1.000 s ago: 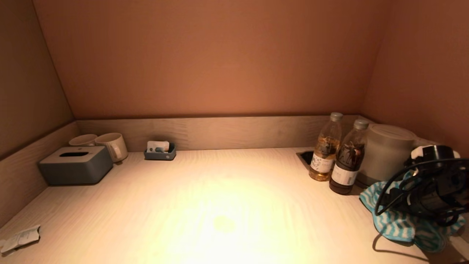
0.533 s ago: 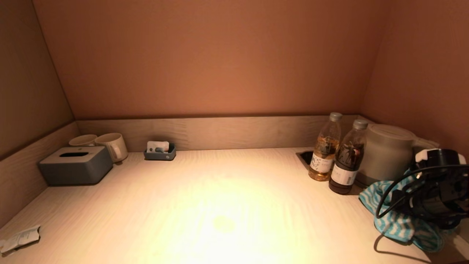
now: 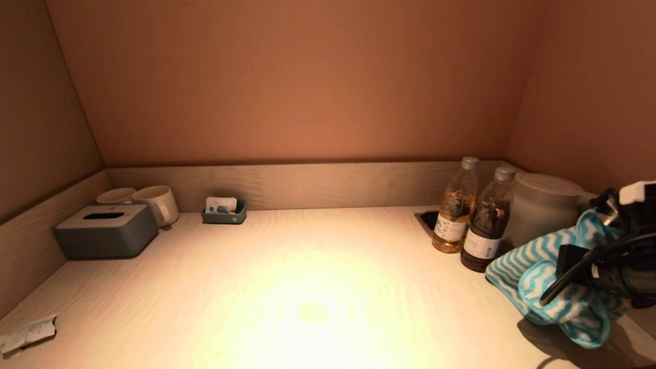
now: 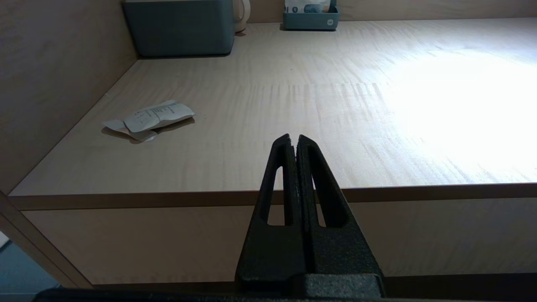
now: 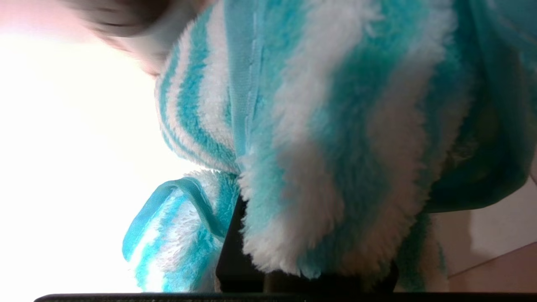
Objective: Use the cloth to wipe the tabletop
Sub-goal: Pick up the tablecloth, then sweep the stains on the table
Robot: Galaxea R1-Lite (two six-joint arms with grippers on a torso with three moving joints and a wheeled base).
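A teal-and-white striped fluffy cloth [image 3: 543, 277] hangs at the far right of the light wooden tabletop [image 3: 307, 287], lifted off the surface. My right gripper [image 3: 574, 266] is shut on the cloth, which drapes over its fingers and fills the right wrist view [image 5: 335, 126]. My left gripper [image 4: 293, 140] is shut and empty, parked below the table's front edge on the left, out of the head view.
Two bottles [image 3: 471, 215] and a grey kettle [image 3: 538, 210] stand at the back right, close to the cloth. A grey tissue box [image 3: 105, 230], two mugs [image 3: 148, 202] and a small tray [image 3: 224, 211] sit at the back left. A crumpled paper [image 3: 28, 333] lies front left.
My right gripper has risen with the cloth and turned; the cloth has come up off the table and now hangs out toward the left of the gripper.
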